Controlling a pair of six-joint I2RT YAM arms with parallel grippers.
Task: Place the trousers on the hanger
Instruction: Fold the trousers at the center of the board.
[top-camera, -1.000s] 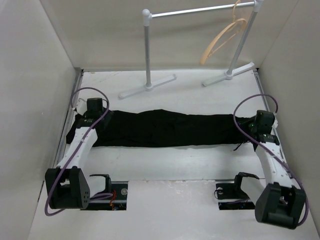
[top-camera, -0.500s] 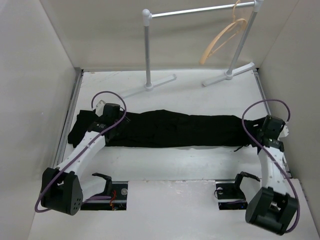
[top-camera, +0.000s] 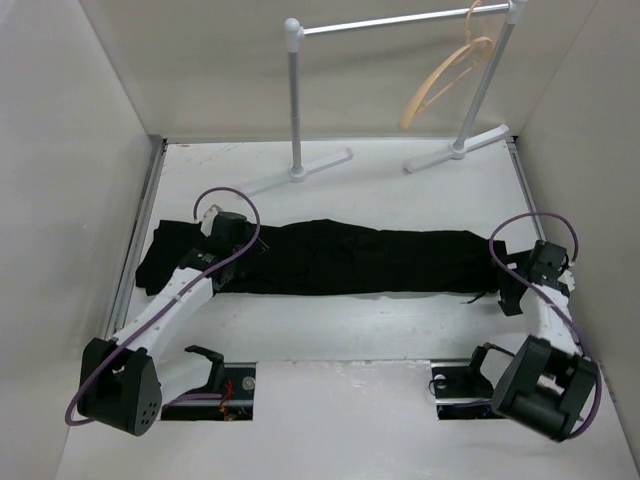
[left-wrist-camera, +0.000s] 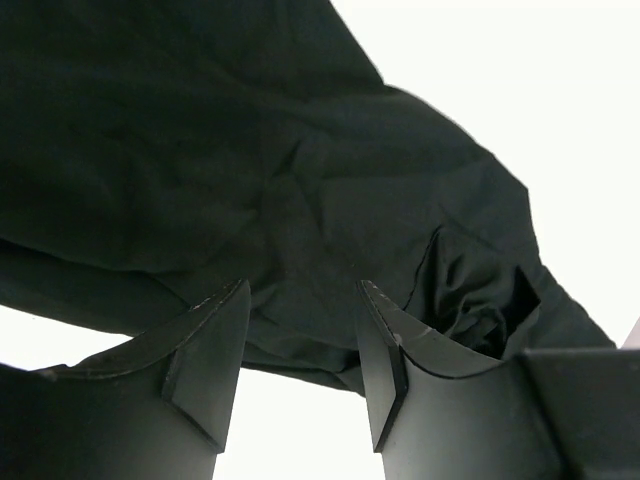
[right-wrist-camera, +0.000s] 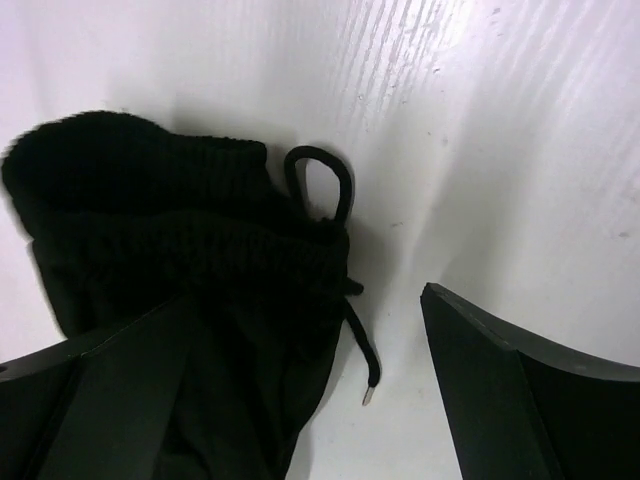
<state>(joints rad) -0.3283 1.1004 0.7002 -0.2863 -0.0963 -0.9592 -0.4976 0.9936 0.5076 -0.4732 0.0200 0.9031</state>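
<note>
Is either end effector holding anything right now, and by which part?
Nothing is held. The right end effector is wide open at the waistband; the left end effector hovers open over the trousers, no fabric between its fingers.

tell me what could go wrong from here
The right gripper stands open at the waistband end of the trousers; closing there may catch only the loose drawstring. The left gripper hangs over bunched fabric, so a pinch may take one layer. The hanger hangs on the far rack; long legs could drag.

Black trousers (left-wrist-camera: 250, 150) beneath parted jaws
</note>
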